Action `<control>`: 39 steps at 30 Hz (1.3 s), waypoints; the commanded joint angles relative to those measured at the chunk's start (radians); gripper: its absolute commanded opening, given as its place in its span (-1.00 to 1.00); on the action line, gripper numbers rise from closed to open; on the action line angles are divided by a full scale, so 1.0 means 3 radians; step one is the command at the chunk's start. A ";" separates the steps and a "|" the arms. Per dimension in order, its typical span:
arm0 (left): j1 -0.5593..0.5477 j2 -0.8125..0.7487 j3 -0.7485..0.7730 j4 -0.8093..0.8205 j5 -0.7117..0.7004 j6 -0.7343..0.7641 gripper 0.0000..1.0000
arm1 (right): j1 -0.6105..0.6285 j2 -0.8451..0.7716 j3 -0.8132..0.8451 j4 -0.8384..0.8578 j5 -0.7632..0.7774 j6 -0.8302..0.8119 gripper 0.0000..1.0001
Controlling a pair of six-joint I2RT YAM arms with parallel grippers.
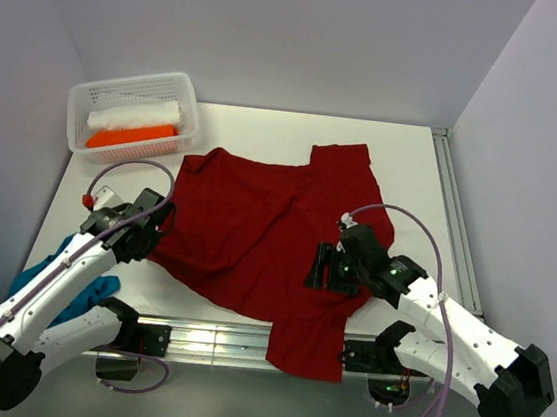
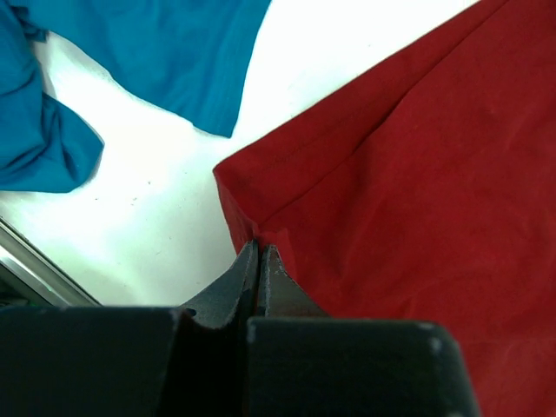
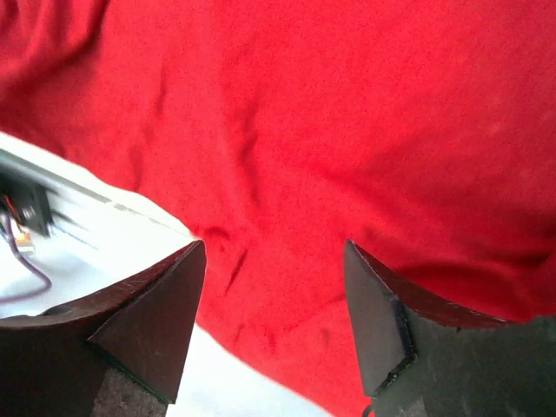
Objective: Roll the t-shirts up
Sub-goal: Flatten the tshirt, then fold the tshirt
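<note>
Red t-shirt lies spread on the bench, likely being flattened for rolling: left pincer clenched on its hem as an anchor, right pincer released over the cloth; 2 finished rolls sit in the basket.

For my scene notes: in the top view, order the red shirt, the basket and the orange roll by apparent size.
1. red shirt
2. basket
3. orange roll, lying inside the basket
</note>
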 commanded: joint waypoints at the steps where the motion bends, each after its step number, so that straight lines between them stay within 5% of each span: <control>1: 0.0004 -0.0060 0.0017 -0.0035 -0.0180 -0.0089 -0.99 | 0.0340 -0.0170 0.0049 -0.0230 0.0245 0.0234 0.42; 21: 0.0249 -0.0341 -0.0560 0.0415 -0.0093 -0.0237 -0.99 | 0.2672 -0.0390 0.0004 -0.1309 0.1120 0.2366 0.35; 39: 0.0244 -0.0428 -0.0514 0.0256 -0.0277 -0.0406 -0.99 | 0.3302 -0.0508 -0.0390 -0.1550 0.0895 0.3200 0.31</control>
